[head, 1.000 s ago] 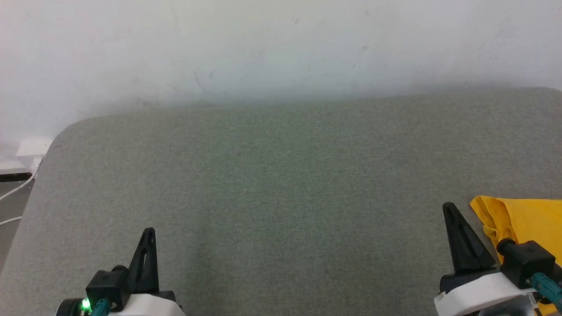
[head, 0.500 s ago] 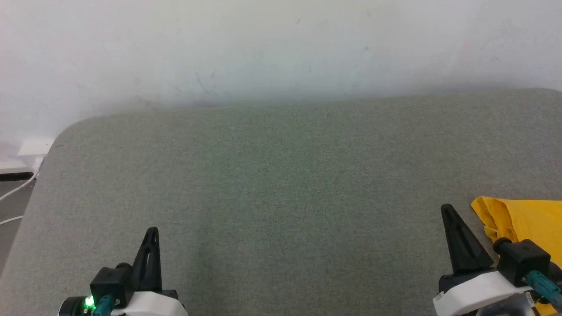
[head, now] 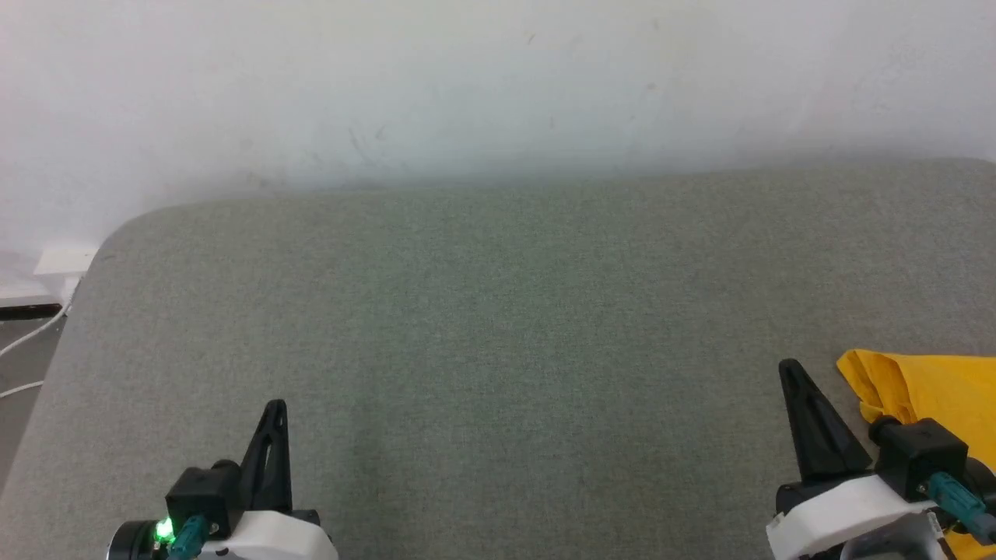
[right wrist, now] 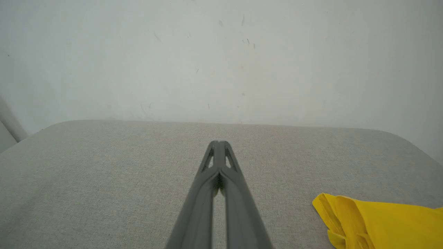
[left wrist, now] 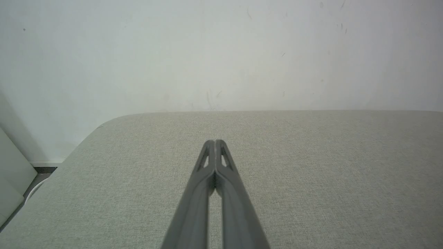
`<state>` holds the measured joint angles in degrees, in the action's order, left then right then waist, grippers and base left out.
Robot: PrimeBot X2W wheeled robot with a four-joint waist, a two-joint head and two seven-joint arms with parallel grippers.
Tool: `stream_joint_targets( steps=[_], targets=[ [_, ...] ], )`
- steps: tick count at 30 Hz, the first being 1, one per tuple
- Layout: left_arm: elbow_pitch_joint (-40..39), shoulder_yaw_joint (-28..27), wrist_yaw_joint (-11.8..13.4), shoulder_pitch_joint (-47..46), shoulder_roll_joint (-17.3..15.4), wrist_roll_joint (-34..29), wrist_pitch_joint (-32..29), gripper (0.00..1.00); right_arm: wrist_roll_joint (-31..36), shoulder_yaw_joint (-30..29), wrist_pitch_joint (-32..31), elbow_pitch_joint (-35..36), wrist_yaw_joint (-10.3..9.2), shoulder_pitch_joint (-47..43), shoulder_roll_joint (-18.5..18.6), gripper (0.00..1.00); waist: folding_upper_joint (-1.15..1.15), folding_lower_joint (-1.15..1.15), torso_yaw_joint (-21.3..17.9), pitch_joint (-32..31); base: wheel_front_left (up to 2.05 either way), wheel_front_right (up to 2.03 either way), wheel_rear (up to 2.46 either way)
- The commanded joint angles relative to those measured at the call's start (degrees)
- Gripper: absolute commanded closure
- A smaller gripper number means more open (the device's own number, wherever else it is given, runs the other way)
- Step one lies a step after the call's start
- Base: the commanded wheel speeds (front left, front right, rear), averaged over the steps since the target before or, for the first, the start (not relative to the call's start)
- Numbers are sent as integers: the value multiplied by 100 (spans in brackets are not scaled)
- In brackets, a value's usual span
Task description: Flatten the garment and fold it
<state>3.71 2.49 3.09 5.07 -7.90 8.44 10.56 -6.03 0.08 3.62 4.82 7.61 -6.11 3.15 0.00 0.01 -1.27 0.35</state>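
Head view, garment [head: 941,381] beside right end effector [head: 791,370]

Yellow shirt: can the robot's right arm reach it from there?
Probably yes. The garment lies close beside the right gripper on the grey surface, with nothing between them; the gripper is shut and would need to open first.

Soft, even, diffuse light fills all three views, leaving only a faint grey shadow band where the scuffed white wall [head: 498,78] meets the grey-green woven cushion surface [head: 498,311]. The head view looks slightly hazy and greenish, the wrist views paler and warmer. Toward the wrist views' bottom edges, the dark tapering fingers [left wrist: 193,221] of the left gripper [left wrist: 215,141] and of the right gripper [right wrist: 218,142] blur out of focus.
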Motion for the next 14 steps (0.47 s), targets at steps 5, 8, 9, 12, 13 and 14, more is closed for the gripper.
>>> stream_joint_targets(
  steps=[5,8,9,12,13,14],
  targets=[
    [-50,-37,-38,-134,48,-123,-71,100,74,-3,-22,-41,-4,125,-9,100,0,0,7,-2,0,0,0],
    [-62,-45,-47,-148,65,-148,-107,100,93,-3,-34,-57,-4,142,-9,100,0,0,12,-3,0,0,0],
    [-66,-47,-51,-152,70,-157,-118,100,99,-3,-38,-62,-4,148,-10,100,0,0,13,-4,0,0,0],
    [-77,-55,-60,-165,86,-183,-153,100,118,-3,-50,-78,-5,165,-10,100,0,0,17,-5,0,0,0],
    [-81,-57,-63,-170,92,-191,-165,100,124,-3,-54,-83,-5,171,-11,100,0,0,19,-5,0,0,0],
    [-85,-60,-67,-174,97,-200,-177,100,130,-3,-58,-88,-5,177,-11,100,0,0,20,-6,0,0,0]
  ],
)
